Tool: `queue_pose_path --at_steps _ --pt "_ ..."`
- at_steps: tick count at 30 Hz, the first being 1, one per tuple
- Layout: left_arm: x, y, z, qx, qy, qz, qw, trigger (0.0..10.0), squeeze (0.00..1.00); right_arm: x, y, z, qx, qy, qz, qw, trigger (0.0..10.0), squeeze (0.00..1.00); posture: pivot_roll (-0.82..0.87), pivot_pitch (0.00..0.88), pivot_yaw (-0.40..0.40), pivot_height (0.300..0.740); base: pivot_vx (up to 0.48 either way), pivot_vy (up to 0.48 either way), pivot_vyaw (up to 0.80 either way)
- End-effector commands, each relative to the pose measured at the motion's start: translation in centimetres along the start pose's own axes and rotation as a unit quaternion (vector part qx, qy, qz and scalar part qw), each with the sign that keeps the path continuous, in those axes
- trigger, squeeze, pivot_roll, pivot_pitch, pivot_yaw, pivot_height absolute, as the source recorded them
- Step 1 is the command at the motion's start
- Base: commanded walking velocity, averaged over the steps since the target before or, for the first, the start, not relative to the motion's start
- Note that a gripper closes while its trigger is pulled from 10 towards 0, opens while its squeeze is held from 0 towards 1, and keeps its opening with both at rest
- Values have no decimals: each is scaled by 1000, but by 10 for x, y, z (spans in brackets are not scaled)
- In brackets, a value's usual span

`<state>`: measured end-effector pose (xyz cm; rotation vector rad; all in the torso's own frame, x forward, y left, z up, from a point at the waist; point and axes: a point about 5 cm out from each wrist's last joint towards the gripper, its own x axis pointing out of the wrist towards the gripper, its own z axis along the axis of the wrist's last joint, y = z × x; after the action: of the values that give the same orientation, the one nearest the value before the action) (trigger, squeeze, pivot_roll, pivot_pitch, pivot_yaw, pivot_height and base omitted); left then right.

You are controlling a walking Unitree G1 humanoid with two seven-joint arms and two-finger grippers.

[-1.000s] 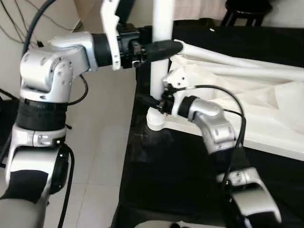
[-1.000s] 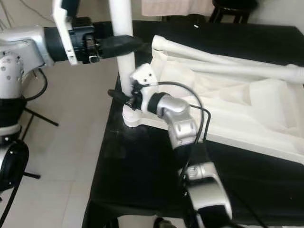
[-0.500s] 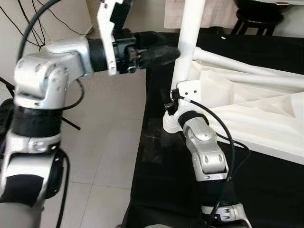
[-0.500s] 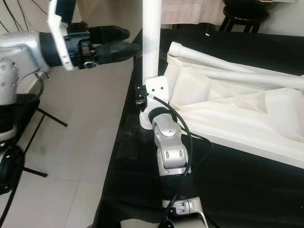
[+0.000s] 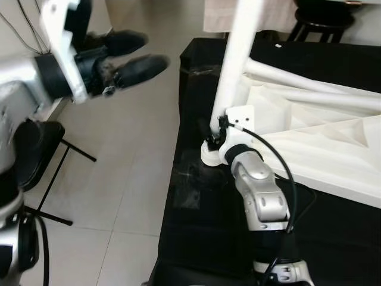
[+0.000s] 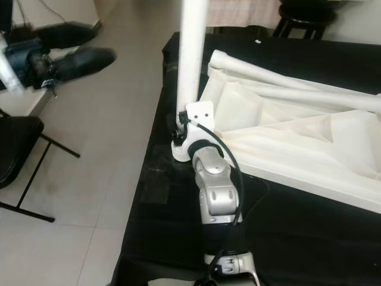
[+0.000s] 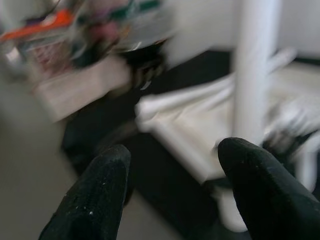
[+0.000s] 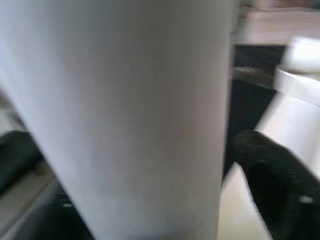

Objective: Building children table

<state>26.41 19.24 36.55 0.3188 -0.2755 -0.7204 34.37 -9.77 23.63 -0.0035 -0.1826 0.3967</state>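
Observation:
A white table top (image 5: 333, 161) lies upside down on a black-covered surface (image 5: 202, 232). One white leg (image 5: 238, 53) stands upright in its near left corner socket (image 5: 209, 156). My right gripper (image 5: 208, 134) is at the foot of that leg; in the right wrist view the leg (image 8: 130, 115) sits between the black fingers (image 8: 280, 195), which are open around it. My left gripper (image 5: 152, 50) hangs open over the floor, well to the left of the leg, with nothing between its fingers (image 7: 95, 200).
Two more white legs (image 5: 309, 80) lie across the upturned table. A black folding chair (image 5: 36, 155) stands on the tiled floor at the left. A dark stool (image 5: 318, 12) is behind the surface. The black surface's edge (image 5: 178, 149) runs just left of the leg.
My left gripper has come off the upright leg, drawn back to the left and opened. My right gripper stays at the leg's foot. The camera has shifted.

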Motion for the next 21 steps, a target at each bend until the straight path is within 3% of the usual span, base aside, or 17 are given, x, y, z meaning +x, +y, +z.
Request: queue_pose_path --at_steps 1,2,3,4,5,6,8,9,10,13,14,16,17,18,19,20,21 --pt "-12 -6 -9 8 14 39 999 10000 0 3 1 9 0 -22 71 997 10000 1000 73 213 -42 740 0 0 0" --pt "-18 -12 -23 -6 28 55 998 10000 0 5 -1 14 -9 -25 117 993 10000 690 73 214 -43 740 0 0 0" --pt "-18 -12 -23 -6 28 55 998 10000 0 5 -1 14 -9 -25 117 993 10000 690 73 214 -43 740 0 0 0" --pt "-23 -24 -39 -30 37 63 997 10000 0 8 -7 18 -22 -22 158 987 10000 0 74 217 -47 740 0 0 0" --pt "-27 -44 -55 -59 46 59 995 10000 0 12 -13 22 -43 -18 199 979 10000 0 76 218 -58 740 0 0 0" --pt "-27 -44 -55 -59 46 59 995 10000 0 12 -13 22 -43 -18 199 979 10000 0 76 218 -58 740 0 0 0" --pt "-33 -76 -73 -83 73 38 993 10000 0 16 -20 25 -59 -2 259 964 10000 0 81 222 -68 740 0 0 0" --pt "-33 -76 -73 -83 73 38 993 10000 0 16 -20 25 -59 -2 259 964 10000 0 81 222 -68 740 0 0 0" --pt "-39 -107 -92 -91 114 13 989 10000 0 24 -19 26 -69 15 311 948 10000 0 84 227 -79 740 0 0 0" --pt "-42 -117 -97 -90 128 3 988 10000 0 27 -17 27 -72 18 330 941 10000 0 84 228 -80 740 0 0 0" --pt "-45 -125 -102 -110 128 9 986 10000 0 31 -15 27 -64 21 346 936 10000 0 85 232 -81 740 0 0 0" --pt "-45 -125 -102 -110 128 9 986 10000 0 31 -15 27 -64 21 346 936 10000 0 85 232 -81 740 0 0 0" --pt "-45 -137 -106 -129 124 6 984 10000 0 34 -12 27 -55 22 362 930 10000 0 88 236 -86 740 0 0 0" --pt "-45 -137 -106 -129 124 6 984 10000 0 34 -12 27 -55 22 362 930 10000 0 88 236 -86 740 0 0 0" --pt "-46 -151 -108 -138 121 -3 983 10000 0 37 -10 28 -35 23 379 925 10000 0 90 240 -89 740 0 0 0" --pt "-47 -168 -112 -146 114 -20 982 10000 0 40 -9 26 -22 28 391 920 7608 0 91 246 -87 740 0 0 0" --pt "-48 -180 -114 -142 109 -38 983 10000 0 41 -8 25 -20 29 399 916 2510 0 91 247 -87 740 0 0 0"
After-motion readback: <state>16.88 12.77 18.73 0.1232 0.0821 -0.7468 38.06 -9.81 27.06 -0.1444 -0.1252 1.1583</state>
